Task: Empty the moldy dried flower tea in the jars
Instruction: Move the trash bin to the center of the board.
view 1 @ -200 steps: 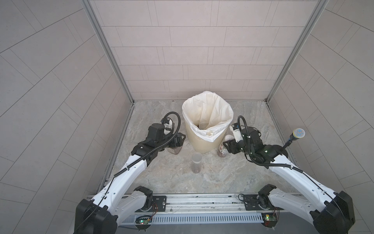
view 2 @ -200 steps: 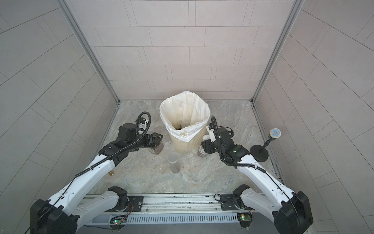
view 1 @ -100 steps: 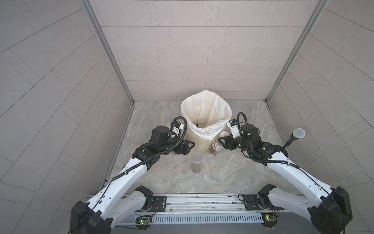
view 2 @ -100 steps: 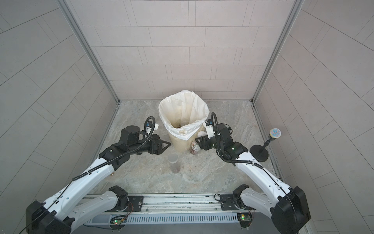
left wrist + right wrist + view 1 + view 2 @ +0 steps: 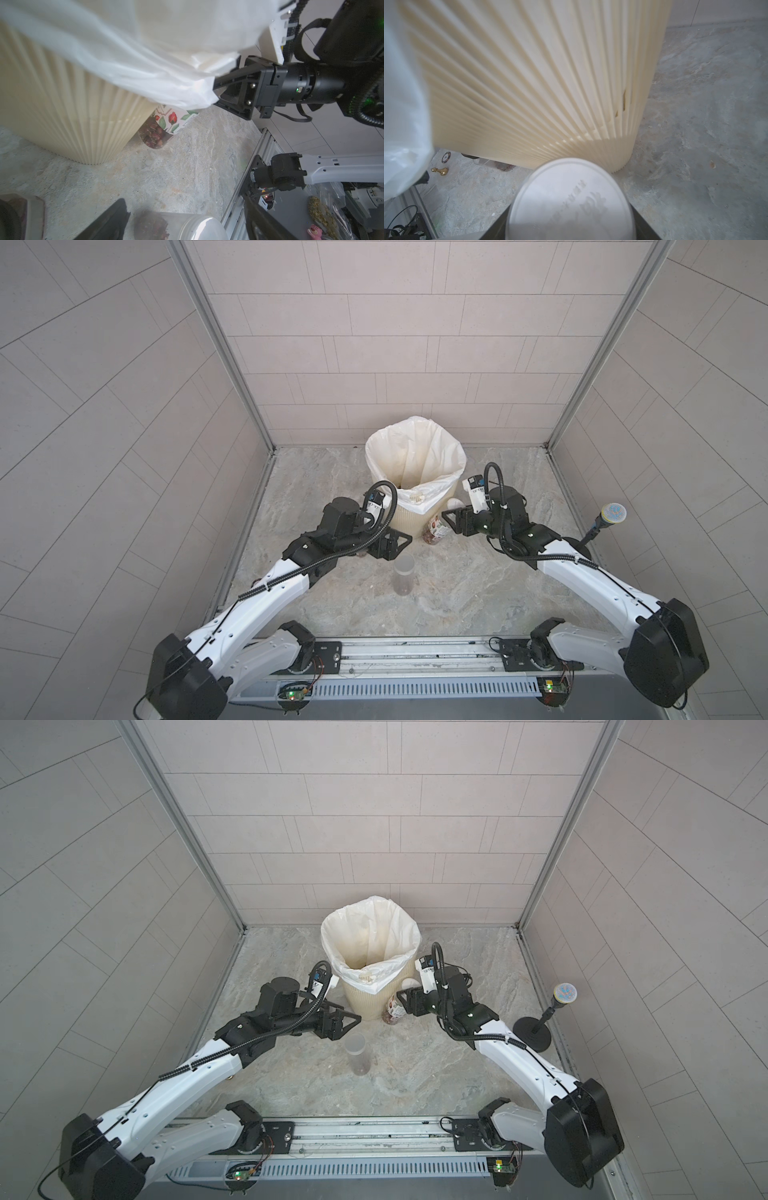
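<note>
My right gripper (image 5: pixel 451 517) is shut on the white lid (image 5: pixel 571 197) of the labelled jar (image 5: pixel 434 529), which tilts against the cream bin's side (image 5: pixel 405 522). Dark red tea buds (image 5: pixel 152 135) fill the jar's lower part. The tall slim jar (image 5: pixel 403 578) stands at the middle of the floor with a little brown tea (image 5: pixel 149 226) at its bottom. My left gripper (image 5: pixel 390 546) hangs open just above and behind this jar, touching nothing. The squat jar is almost hidden under my left arm; only an edge (image 5: pixel 31 209) shows.
The ribbed bin with its white liner (image 5: pixel 370 936) stands at the back centre between both arms. A microphone-like stand (image 5: pixel 611 512) is at the right wall. A brass pawn (image 5: pixel 440 170) and a chip (image 5: pixel 446 156) lie left of the bin.
My left gripper has swung right, away from the squat jar, to above the tall jar. My right gripper has carried the labelled jar left, up against the bin.
</note>
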`<action>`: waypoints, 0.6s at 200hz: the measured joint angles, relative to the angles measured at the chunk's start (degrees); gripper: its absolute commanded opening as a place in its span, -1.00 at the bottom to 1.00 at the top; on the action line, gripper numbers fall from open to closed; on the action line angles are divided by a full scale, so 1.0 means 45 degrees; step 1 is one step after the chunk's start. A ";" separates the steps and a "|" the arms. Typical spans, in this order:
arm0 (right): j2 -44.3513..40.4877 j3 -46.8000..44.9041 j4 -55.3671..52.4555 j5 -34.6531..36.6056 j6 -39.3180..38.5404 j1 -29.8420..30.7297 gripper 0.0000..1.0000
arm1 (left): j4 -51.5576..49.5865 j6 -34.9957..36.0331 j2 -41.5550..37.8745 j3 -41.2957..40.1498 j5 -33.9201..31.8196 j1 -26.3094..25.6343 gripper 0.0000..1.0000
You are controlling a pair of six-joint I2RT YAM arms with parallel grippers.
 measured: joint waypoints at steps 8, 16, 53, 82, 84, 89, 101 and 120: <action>-0.0068 0.0029 -0.0010 -0.0112 0.0015 -0.0092 -0.22 | 0.0019 0.0141 -0.0005 0.0083 -0.0044 -0.0136 0.86; -0.0223 0.0029 -0.0102 -0.0214 0.0044 -0.0180 -0.22 | 0.0092 0.0282 -0.0005 0.0151 -0.0092 -0.0272 0.86; -0.1783 0.0107 -0.1253 -0.0835 -0.0010 -0.0593 -0.21 | 0.0209 0.1137 0.0262 0.0670 -0.0641 -0.1171 0.88; -0.2803 0.0534 -0.2497 -0.1540 -0.0185 -0.0811 -0.21 | 0.0379 0.2035 0.0894 0.1156 -0.1166 -0.2205 0.89; -0.2846 0.0573 -0.2589 -0.1608 -0.0199 -0.0831 -0.21 | 0.0393 0.2089 0.0933 0.1185 -0.1195 -0.2268 0.89; -0.2943 0.0675 -0.2793 -0.1802 -0.0223 -0.0879 -0.21 | 0.0418 0.2234 0.1039 0.1253 -0.1243 -0.2414 0.90; -0.3094 0.0947 -0.3225 -0.2322 -0.0291 -0.1001 -0.21 | 0.0534 0.2526 0.1297 0.1394 -0.1370 -0.2720 0.91; -0.3259 0.1263 -0.3662 -0.3186 -0.0301 -0.1112 -0.21 | 0.0753 0.2871 0.1749 0.1642 -0.1438 -0.3089 0.91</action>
